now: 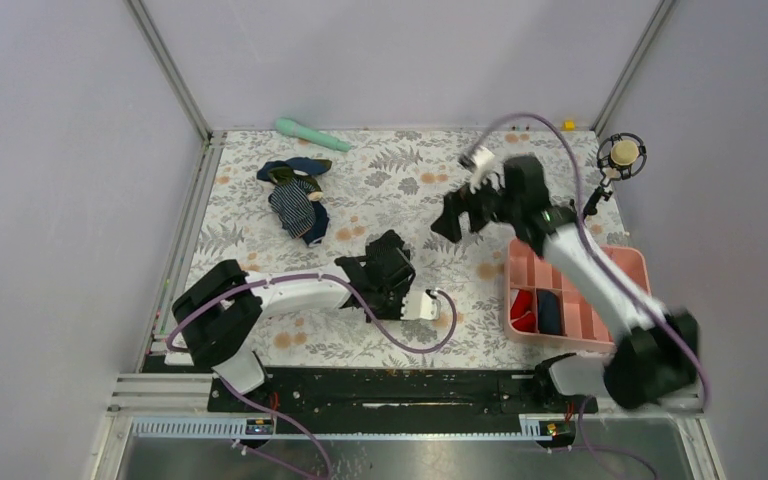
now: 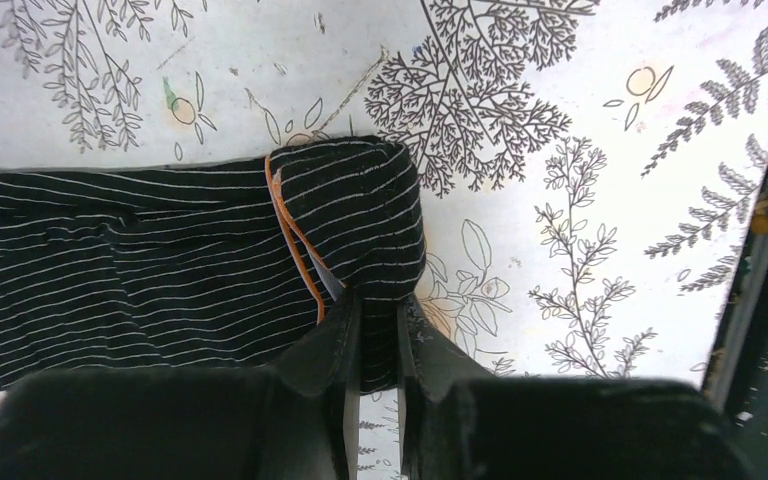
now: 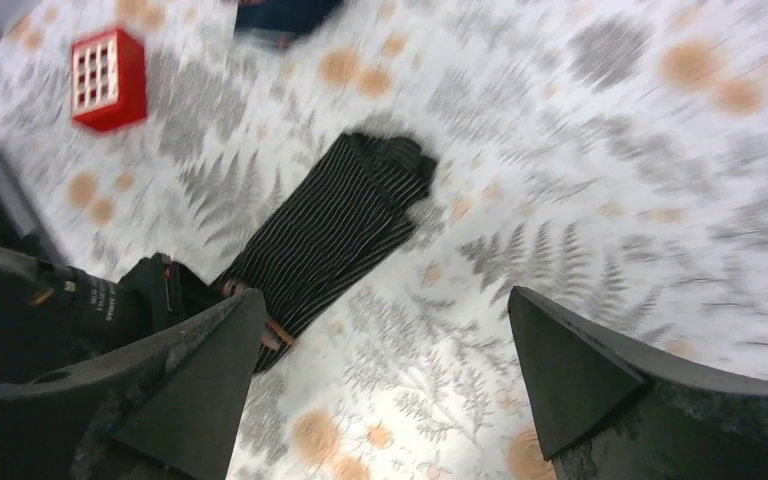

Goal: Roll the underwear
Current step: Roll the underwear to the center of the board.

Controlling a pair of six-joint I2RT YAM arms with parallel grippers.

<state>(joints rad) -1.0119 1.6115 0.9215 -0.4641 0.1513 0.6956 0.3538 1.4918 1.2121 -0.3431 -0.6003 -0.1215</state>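
**Underwear** (image 2: 160, 260): black with fine pale pinstripes and orange edging at the fold. It lies on the floral counter (image 2: 560, 150), at the centre of the overhead view. In the left wrist view the flat body runs off to the left, and one end is folded over into a thick lap at frame centre.

**Left claw** (image 2: 378, 320): closed, pinching the lower edge of that folded end. Fabric shows between the fingers.

**Right claw** (image 3: 385, 300): spread wide and holding nothing. It is raised over the counter at the upper right of the overhead view, well apart from the underwear. Its own view is blurred.

**Keypad** (image 3: 108, 65): red, on the counter, upper left of the right wrist view.

**Tray** (image 1: 628, 258): pink with compartments, right side of the overhead view. A red roll (image 1: 523, 308) and a dark blue item (image 1: 550, 312) sit in neighbouring lower-left compartments.

**Garment** (image 1: 295, 195): navy, striped, crumpled, upper left of the counter.

**Teal object** (image 1: 310, 133): long, at the counter's top edge.
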